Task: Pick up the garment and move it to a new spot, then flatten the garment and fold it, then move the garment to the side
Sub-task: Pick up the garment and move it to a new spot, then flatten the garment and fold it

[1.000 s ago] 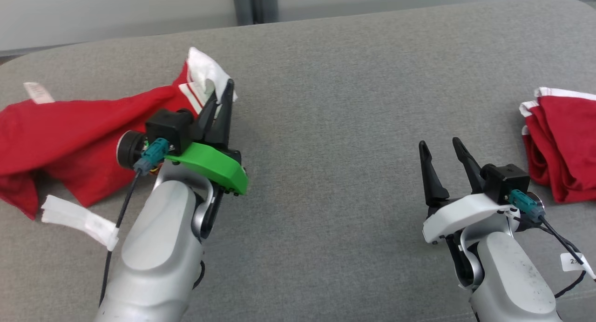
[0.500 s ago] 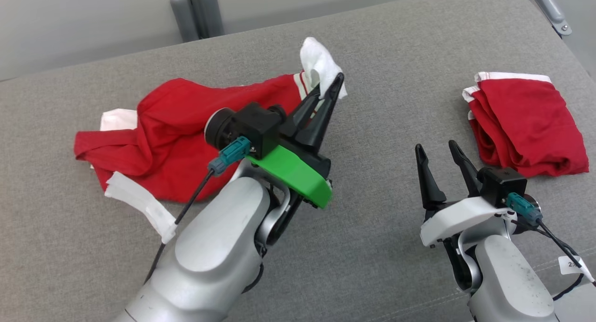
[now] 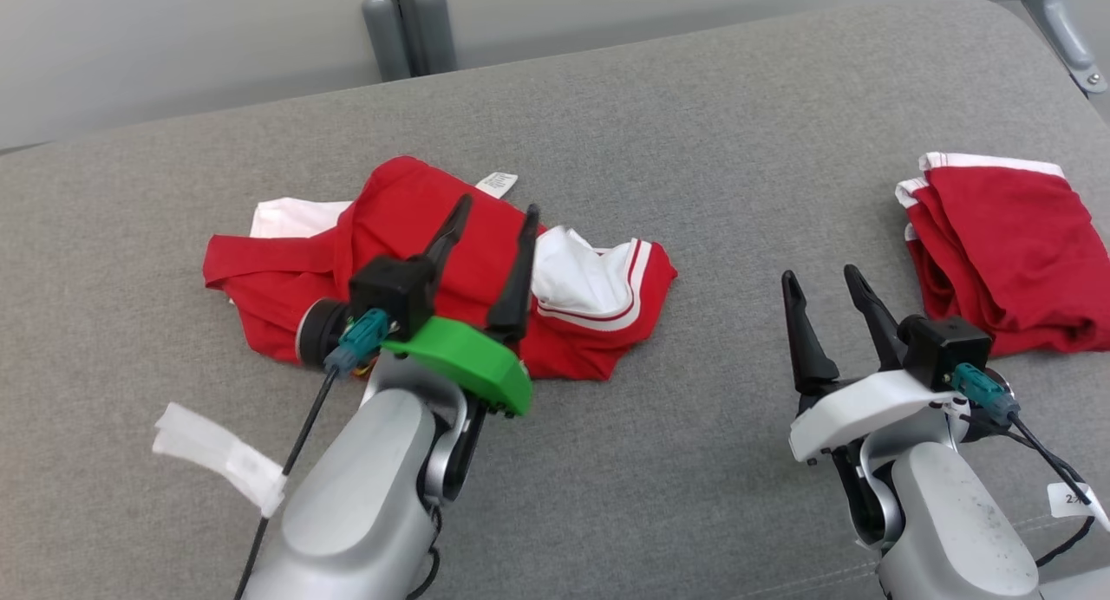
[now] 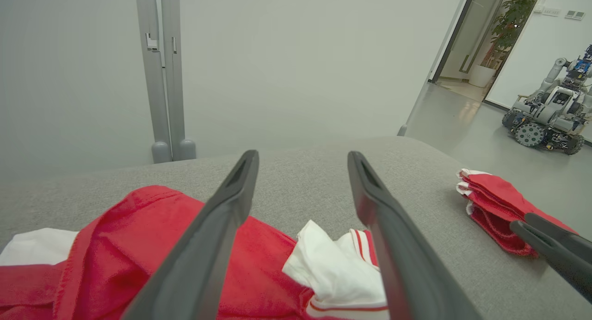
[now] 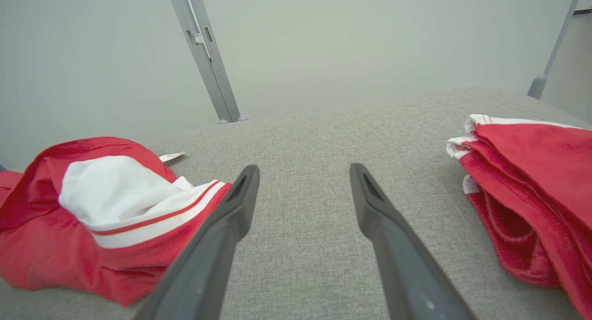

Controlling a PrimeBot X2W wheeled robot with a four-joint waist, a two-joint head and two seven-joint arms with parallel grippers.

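Right claw: nearest you, the right gripper (image 3: 819, 275) hovers over the bare grey cushion (image 3: 694, 149), fingers spread and nothing between them.

Left claw: your left gripper (image 3: 497, 210) is just above the cloth with its fingers parted. It is released, and no fabric is pinched in it.

Garment: the garment (image 3: 399, 210) lies crumpled on the cushion directly under and beyond the left fingers, left of centre. It is red, bunched in soft ridges, and not spread out.

White sleeve end: a striped white sleeve end (image 3: 577, 279) is turned up on the garment's right side, just beside the left claw's right finger.

How it handles: expect light, limp knit with no stiffness. It will sag, drag and fold over itself, and a shallow pinch may lift only one layer.

Where to grip: take a hemmed edge or the sleeve end, where the cloth is doubled and easy to separate from the cushion. For flattening, I would take two corners well apart, one in each claw.

Label: a small label (image 3: 497, 183) sticks out at the garment's far edge.

Folded red pile: a folded red pile (image 3: 1006, 244) sits well apart on the right. Keep clear of it.

Posts: two grey posts (image 3: 408, 23) stand behind the cushion's far edge.
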